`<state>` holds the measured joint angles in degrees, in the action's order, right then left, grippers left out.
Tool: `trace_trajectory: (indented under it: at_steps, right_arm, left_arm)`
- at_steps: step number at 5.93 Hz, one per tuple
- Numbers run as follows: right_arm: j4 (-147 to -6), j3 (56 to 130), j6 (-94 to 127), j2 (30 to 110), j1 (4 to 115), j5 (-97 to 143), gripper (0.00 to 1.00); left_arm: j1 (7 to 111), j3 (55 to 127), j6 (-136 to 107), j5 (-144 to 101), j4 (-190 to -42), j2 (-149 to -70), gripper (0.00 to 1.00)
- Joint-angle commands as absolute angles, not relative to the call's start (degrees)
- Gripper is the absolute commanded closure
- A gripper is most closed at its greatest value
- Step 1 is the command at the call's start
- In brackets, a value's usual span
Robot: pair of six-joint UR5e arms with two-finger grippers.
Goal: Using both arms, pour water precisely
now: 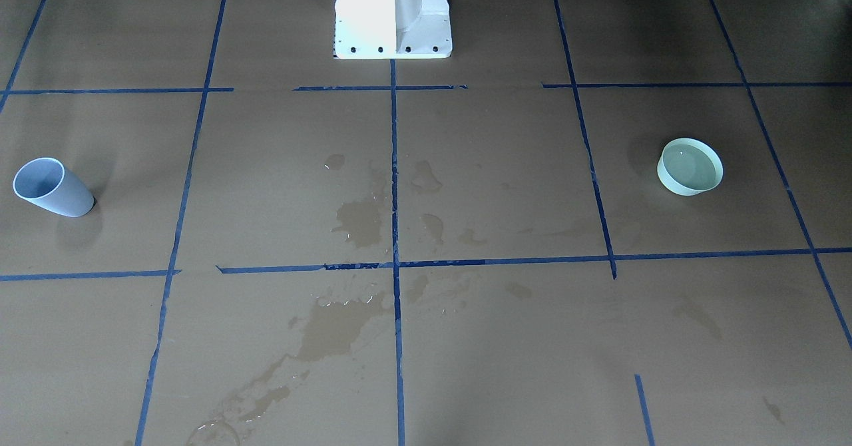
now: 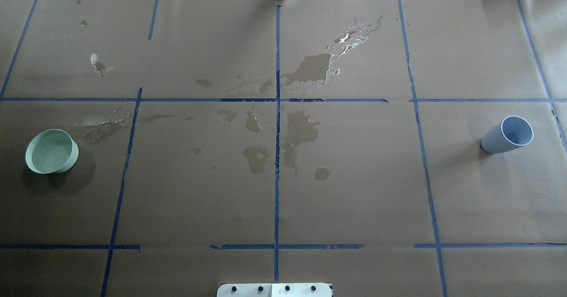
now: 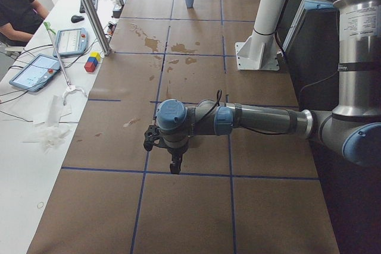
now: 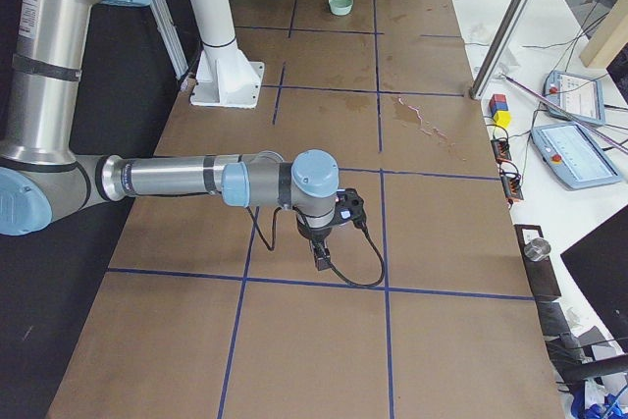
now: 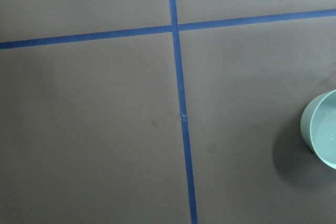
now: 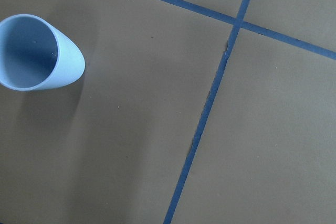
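A pale green bowl holds the water, clear and rippled; the overhead view has this bowl at the table's left. A light blue cup stands upright at the right, its inside looking dry in the right wrist view. My left gripper shows only in the exterior left view and hangs well above the paper, and whether it is open I cannot tell. My right gripper shows only in the exterior right view, and I cannot tell its state either. The bowl's rim lies at the right edge of the left wrist view.
Darker wet stains spread over the brown paper around the centre tape cross. The white pedestal base stands at the robot's side. A seated person, tablets and coloured blocks sit on the side bench.
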<state>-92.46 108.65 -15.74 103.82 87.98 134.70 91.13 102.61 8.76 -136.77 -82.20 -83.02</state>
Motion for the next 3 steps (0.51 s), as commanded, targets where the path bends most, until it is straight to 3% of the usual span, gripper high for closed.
trace_trajectory:
  at_steps: [1,3]
  right_arm:
    - [-92.46,108.63,-15.65,103.89,87.98,134.65,0.0]
    - [-92.55,107.67,-15.47,103.97,87.98,134.82,0.0]
  left_arm:
    - [91.05,103.01,8.88,-136.67,-81.91,-81.58,0.0]
    - [90.97,103.18,8.88,-136.76,-81.91,-81.39,0.0]
